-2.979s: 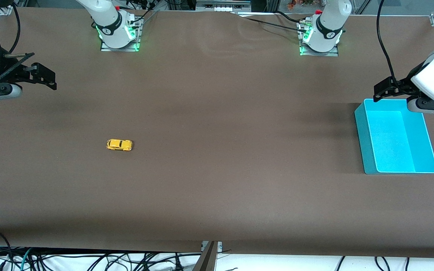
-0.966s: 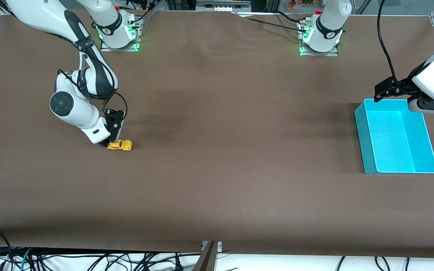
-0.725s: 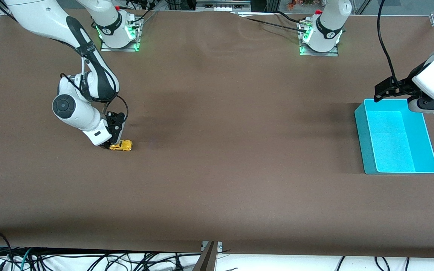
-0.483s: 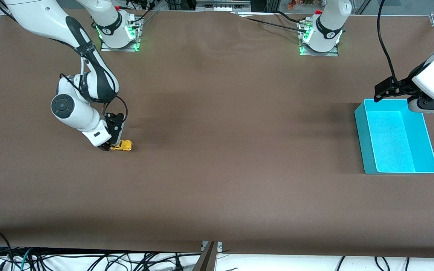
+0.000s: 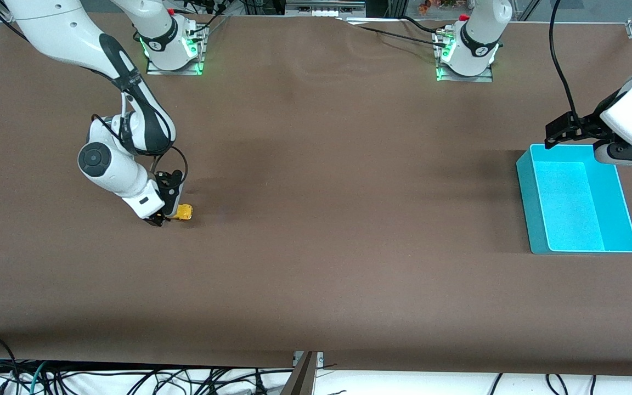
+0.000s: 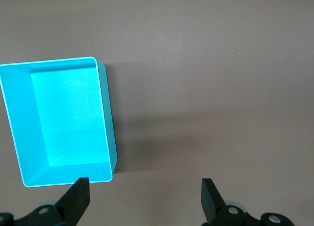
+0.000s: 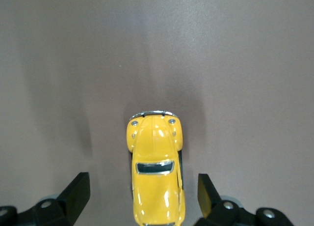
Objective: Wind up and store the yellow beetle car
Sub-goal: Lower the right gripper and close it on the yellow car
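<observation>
The yellow beetle car (image 7: 156, 173) stands on its wheels on the brown table, toward the right arm's end. My right gripper (image 7: 142, 196) is down at table height with its fingers on either side of the car's rear half. It is open, with a gap between each finger and the car's sides. In the front view the right gripper (image 5: 165, 217) hides most of the car (image 5: 185, 210). My left gripper (image 5: 553, 134) waits open in the air over the cyan bin's edge nearest the robots' bases, and holds nothing.
The cyan bin (image 5: 535, 219) sits at the left arm's end of the table with nothing in it; it also shows in the left wrist view as the bin (image 6: 24, 132). Cables hang off the table edge nearest the front camera.
My right gripper has come lower and slid along the car toward the left arm's end, so that it covers more of the car. The car and the left arm have not moved.
</observation>
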Robot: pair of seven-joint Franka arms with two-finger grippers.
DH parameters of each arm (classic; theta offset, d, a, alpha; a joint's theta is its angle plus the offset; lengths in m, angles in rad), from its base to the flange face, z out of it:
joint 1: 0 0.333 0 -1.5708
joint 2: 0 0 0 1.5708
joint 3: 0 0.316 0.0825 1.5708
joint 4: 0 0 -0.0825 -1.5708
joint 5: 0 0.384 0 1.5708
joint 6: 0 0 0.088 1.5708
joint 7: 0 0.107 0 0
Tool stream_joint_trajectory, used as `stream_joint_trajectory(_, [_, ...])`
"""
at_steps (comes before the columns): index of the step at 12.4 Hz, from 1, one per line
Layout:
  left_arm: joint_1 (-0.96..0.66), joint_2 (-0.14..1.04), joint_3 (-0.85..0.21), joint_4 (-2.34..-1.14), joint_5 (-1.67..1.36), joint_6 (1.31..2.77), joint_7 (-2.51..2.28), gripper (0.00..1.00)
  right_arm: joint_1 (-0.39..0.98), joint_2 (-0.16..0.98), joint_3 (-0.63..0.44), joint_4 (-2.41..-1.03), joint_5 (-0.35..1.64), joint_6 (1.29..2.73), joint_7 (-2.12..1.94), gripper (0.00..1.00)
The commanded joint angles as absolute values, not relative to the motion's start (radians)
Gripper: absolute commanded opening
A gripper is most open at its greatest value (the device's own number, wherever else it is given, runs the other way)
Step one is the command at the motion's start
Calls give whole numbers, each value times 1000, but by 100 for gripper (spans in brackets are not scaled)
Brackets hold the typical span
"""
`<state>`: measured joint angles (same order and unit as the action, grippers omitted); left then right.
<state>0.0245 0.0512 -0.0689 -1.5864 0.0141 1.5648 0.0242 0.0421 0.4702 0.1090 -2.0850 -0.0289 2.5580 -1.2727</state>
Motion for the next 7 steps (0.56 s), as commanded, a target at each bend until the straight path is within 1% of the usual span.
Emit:
stream_joint_trajectory(1, [29, 66, -72, -1554, 3, 1542, 31, 100, 34, 483, 115, -2066, -11, 2566, -1301, 68])
stream_joint_trajectory(3, [31, 66, -72, -1554, 3, 1542, 31, 100, 34, 483, 115, -2066, -12, 2566, -1305, 49])
stream_joint_trajectory(5, [31, 66, -71, -1554, 2, 1542, 31, 100, 34, 483, 115, -2068, -11, 2566, -1310, 39])
stream_joint_trajectory(7, [31, 66, -71, -1554, 2, 1542, 31, 100, 34, 483, 115, -2068, -11, 2566, -1333, 21])
